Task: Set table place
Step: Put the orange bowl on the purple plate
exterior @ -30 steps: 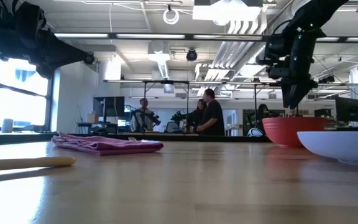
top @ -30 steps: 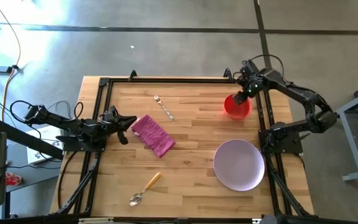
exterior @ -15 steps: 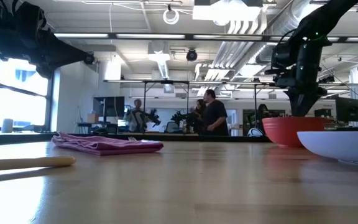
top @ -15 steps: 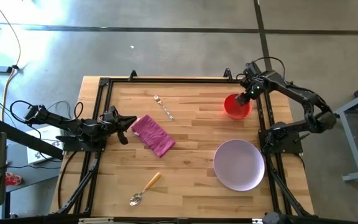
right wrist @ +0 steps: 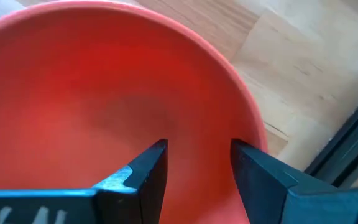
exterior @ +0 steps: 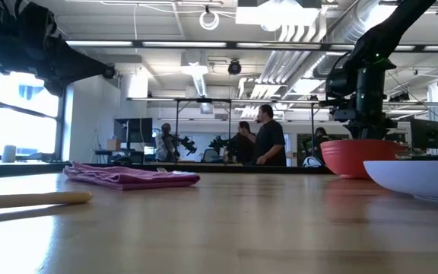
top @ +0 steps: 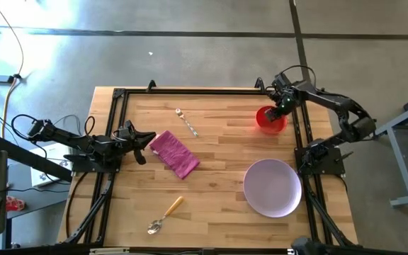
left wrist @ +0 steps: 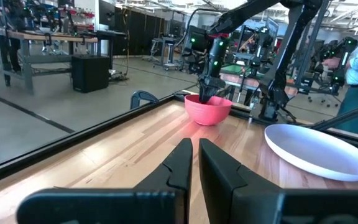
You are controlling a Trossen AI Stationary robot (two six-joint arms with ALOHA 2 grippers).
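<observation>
- Right gripper (right wrist: 194, 163) hangs low inside the red bowl (right wrist: 73, 81), its two dark fingers parted by a narrow gap and closed on nothing, one finger close to the bowl's inner wall.
- Bowl (top: 270, 120) sits at the table's far right corner, just beside the black frame; from table height the right arm comes down into it from above (exterior: 367, 122).
- Lilac plate (top: 273, 187) lies on the wood nearer the front edge, on the same right side, apart from the bowl.
- Fork (top: 187, 122) rests toward the far middle of the table (top: 218, 163); the spoon (top: 165, 214) with its wooden handle lies near the front.
- Magenta napkin (top: 174, 154) lies folded left of centre.
- Left gripper (top: 144, 138) waits at the table's left edge just beside the napkin, its fingers (left wrist: 180, 163) nearly together and holding nothing.
- People (exterior: 268, 141) stand in the room beyond the table.
</observation>
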